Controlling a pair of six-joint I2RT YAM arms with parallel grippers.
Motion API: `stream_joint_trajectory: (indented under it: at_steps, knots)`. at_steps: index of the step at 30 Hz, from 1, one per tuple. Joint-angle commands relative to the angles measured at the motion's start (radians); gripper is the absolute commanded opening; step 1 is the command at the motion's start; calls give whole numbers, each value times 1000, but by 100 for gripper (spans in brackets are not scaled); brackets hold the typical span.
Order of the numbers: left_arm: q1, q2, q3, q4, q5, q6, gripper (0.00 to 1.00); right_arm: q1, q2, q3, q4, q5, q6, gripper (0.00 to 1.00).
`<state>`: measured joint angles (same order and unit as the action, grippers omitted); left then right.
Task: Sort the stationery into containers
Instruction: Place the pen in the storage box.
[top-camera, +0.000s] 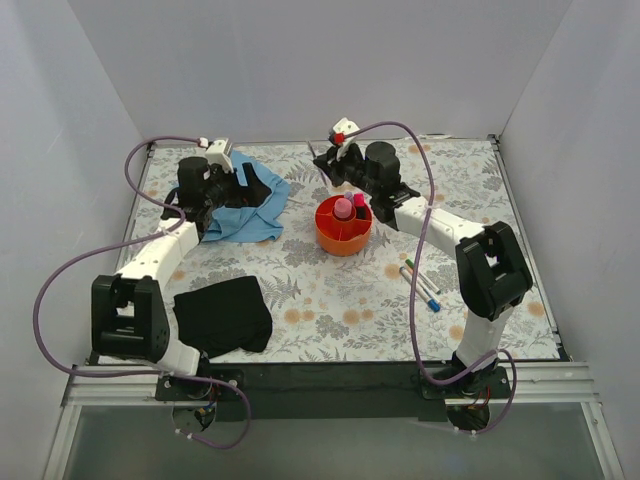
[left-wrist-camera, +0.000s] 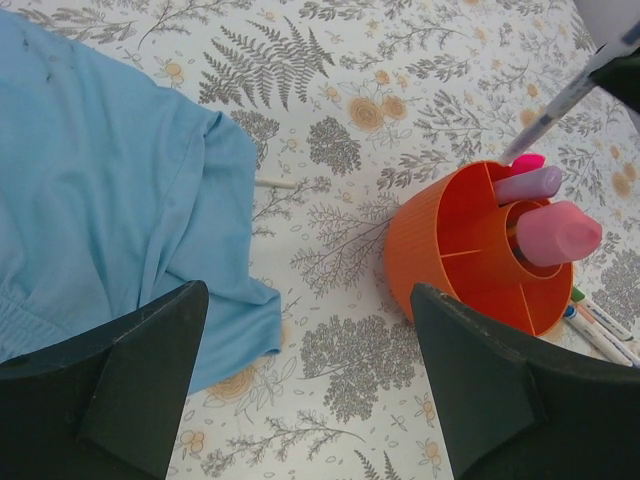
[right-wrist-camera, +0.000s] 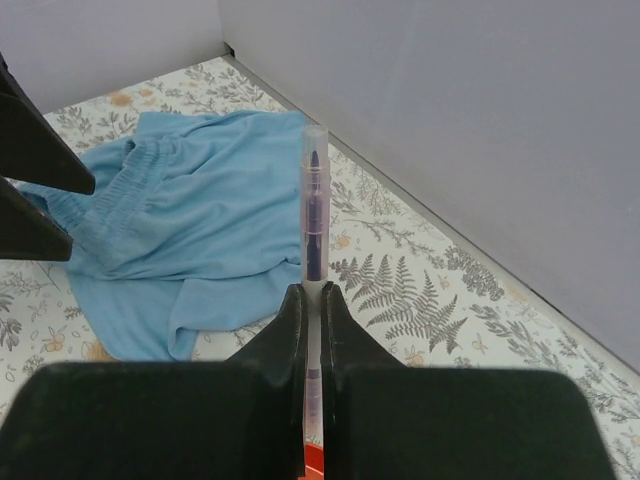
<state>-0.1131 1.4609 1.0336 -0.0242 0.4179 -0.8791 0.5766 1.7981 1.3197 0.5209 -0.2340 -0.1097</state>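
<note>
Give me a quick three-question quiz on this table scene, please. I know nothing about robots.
1. True or false: the left tool is gripping something.
2. What stands in the centre well of the orange bowl? A) a pink bottle B) a stapler C) a pair of scissors
3. Fill in: the right tool is shut on a thin ____.

Key: 1. False: it is open and empty. 2. A. 3. pen.
</note>
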Motion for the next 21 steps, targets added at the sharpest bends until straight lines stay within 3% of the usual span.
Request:
stream_joint_trajectory:
  at_steps: [1, 7, 16, 21]
  knots:
    - [6, 53, 45, 111, 54, -21, 83, 5, 23, 52, 108, 33, 48, 1]
    - [4, 185, 120, 242, 171, -135, 82, 12, 21, 21, 108, 16, 54, 1]
    - [-7, 369, 293, 306, 174, -190, 80, 35, 21, -13, 84, 22, 35, 1]
    - [-25, 415, 316, 308, 179, -199, 80, 40, 26, -36, 57, 59, -2, 1]
